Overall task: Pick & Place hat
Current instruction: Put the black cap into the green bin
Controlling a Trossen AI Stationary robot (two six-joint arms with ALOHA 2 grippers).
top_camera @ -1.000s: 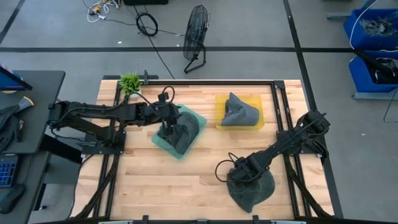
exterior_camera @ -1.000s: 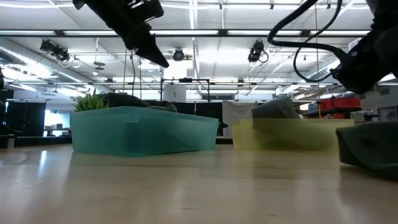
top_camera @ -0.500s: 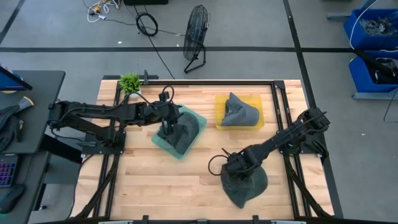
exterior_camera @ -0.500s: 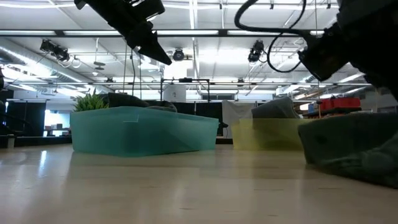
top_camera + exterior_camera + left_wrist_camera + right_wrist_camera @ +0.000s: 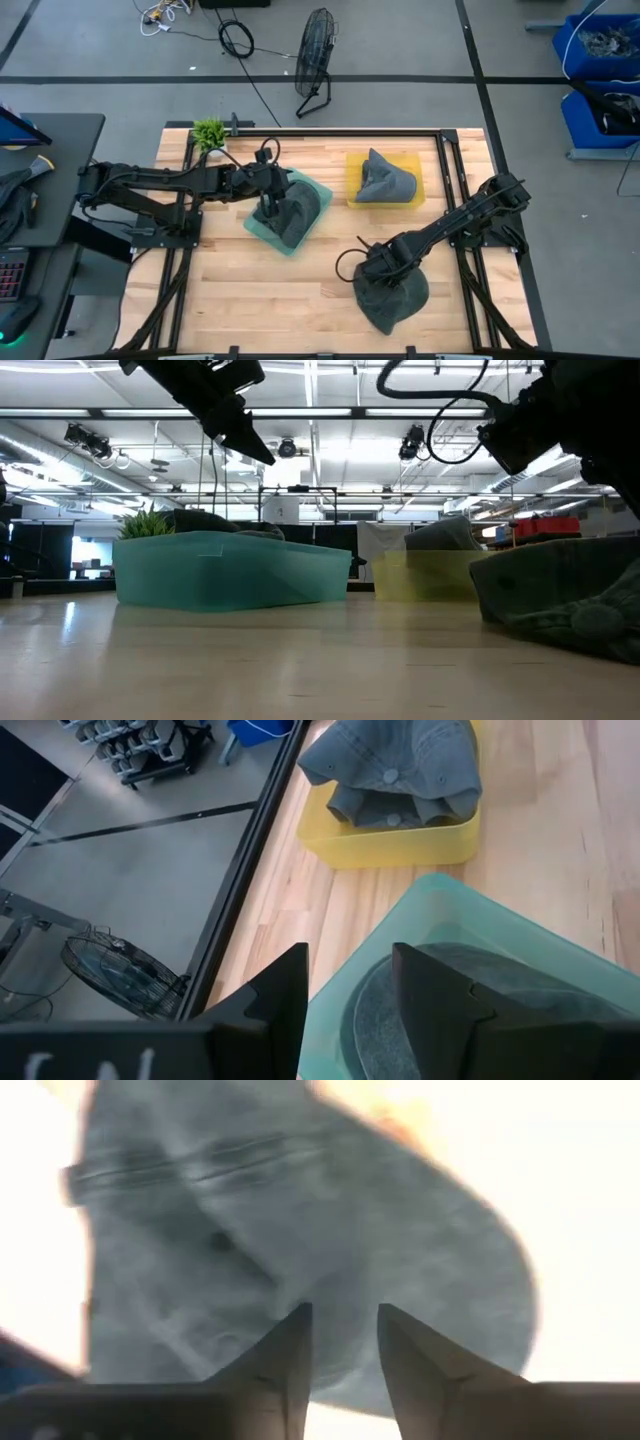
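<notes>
A grey hat (image 5: 397,300) lies on the wooden table near its near edge and also shows in the low view (image 5: 560,595). My right gripper (image 5: 378,270) is above the hat's left part, its fingers part open and off the fabric (image 5: 300,1210). A second grey hat (image 5: 297,215) rests inside a teal bin (image 5: 322,188). My left gripper (image 5: 268,210) hangs open above that bin (image 5: 230,570), clear of its hat (image 5: 560,990). A third grey hat (image 5: 385,180) fills a yellow bin (image 5: 355,162). My right gripper is part open and holds nothing, coming from above at a slant from the table's right. The hat's underside (image 5: 590,640) rests on the table.
A small green plant (image 5: 210,132) stands at the table's far left corner. The yellow bin (image 5: 450,575) and the teal bin sit side by side across the table's far half. Black frame rails (image 5: 448,190) run along the table's sides. Bare wood (image 5: 270,290) lies left of the near hat.
My right gripper has moved toward the table's left and slightly toward the far edge, dragging the grey hat along the table with it. Most of that shift came in the first half second. In the low view the hat has slid farther into the picture.
</notes>
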